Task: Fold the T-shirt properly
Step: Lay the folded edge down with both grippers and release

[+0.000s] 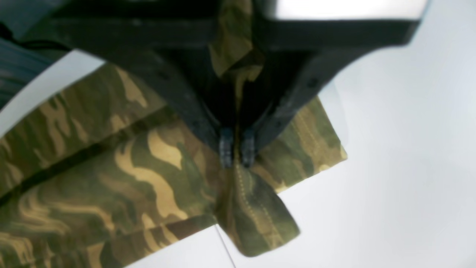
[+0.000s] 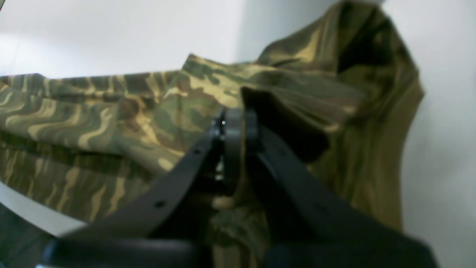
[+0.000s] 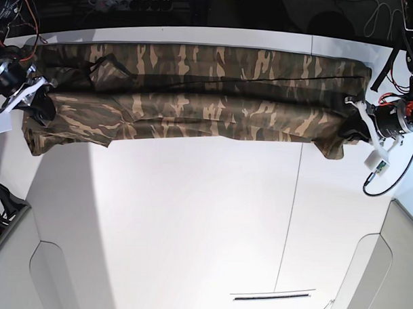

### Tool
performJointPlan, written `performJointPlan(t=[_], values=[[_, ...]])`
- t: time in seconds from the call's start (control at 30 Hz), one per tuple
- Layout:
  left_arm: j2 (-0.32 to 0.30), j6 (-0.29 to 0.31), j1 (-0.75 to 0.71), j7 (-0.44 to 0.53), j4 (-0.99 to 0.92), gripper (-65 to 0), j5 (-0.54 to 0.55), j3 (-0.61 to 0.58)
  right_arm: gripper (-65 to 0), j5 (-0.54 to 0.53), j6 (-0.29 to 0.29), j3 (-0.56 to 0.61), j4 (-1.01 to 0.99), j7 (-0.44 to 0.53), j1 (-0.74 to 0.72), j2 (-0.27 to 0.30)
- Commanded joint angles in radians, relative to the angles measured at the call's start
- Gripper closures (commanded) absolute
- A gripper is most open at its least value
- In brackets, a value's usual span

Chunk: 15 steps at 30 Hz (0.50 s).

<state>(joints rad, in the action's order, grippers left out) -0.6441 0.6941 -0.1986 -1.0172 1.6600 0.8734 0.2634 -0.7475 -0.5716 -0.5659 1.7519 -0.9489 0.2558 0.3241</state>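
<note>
We saw the T-shirt lying in a long band across the far side of the white table, running from one side to the other. It was brown, tan and green in wavy patches. One long layer lay folded over another, and a dark line ran between them along its length. The cloth looked mostly flat in the middle and more bunched up at both ends. Our left claw was pressed together on a corner of the T-shirt, with its two dark tips squeezing the cloth between them. A small flap with a stitched edge hung down below those tips, over the white table. In the base view this left claw sat at the right end of the T-shirt, near the table's edge. Our right claw was also pressed together, pinching a fold of the T-shirt. Cloth rose up in a loose hump just beside it, and more cloth sat down between its dark arms. In the base view the right claw was at the left end of the T-shirt, where the cloth was crumpled. Black wires hung behind the table near the left claw.
</note>
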Motion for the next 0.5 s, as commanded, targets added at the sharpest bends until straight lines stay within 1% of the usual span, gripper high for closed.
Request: performJointPlan(t=[0.0, 0.1, 0.2, 0.33, 0.37, 0.4, 0.43, 0.47], values=[[-0.021, 0.004, -0.013, 0.01, 0.033, 0.0, 0.02, 0.016, 0.0, -0.015, -0.004, -0.01, 0.016, 0.025, 0.009, 0.009], [-0.021, 0.004, -0.065, 0.011, 0.08, 0.0, 0.027, 0.026, 0.0, 0.014, 0.0, -0.01, 0.013, 0.025, 0.023, -0.025], [-0.021, 0.004, -0.085, 0.01, 0.087, 0.0, 0.024, 0.026, 0.0, 0.051, 0.0, -0.01, 0.013, 0.025, 0.022, -0.062], [-0.021, 0.004, -0.09, 0.009, 0.087, 0.0, 0.0, 0.026, 0.0, 0.086, 0.0, -0.01, 0.013, 0.024, 0.023, -0.076], [-0.021, 0.004, -0.089, 0.002, 0.087, 0.0, -0.003, 0.026, -4.9, 0.09, 0.0, -0.01, 0.013, 0.024, 0.024, -0.075], [-0.021, 0.004, -0.09, -0.009, 0.087, -2.0, -0.003, 0.026, -10.4, 0.094, 0.0, -0.011, 0.013, 0.023, 0.025, -0.075], [-0.021, 0.004, -0.09, -0.027, 0.087, -6.6, -0.002, 0.026, -15.0, 0.094, 0.0, -0.013, 0.013, 0.017, 0.025, -0.075], [-0.021, 0.004, -0.09, -0.046, 0.087, -11.6, -0.002, 0.026, -18.2, 0.092, 0.0, -0.016, 0.013, 0.004, 0.024, -0.075]])
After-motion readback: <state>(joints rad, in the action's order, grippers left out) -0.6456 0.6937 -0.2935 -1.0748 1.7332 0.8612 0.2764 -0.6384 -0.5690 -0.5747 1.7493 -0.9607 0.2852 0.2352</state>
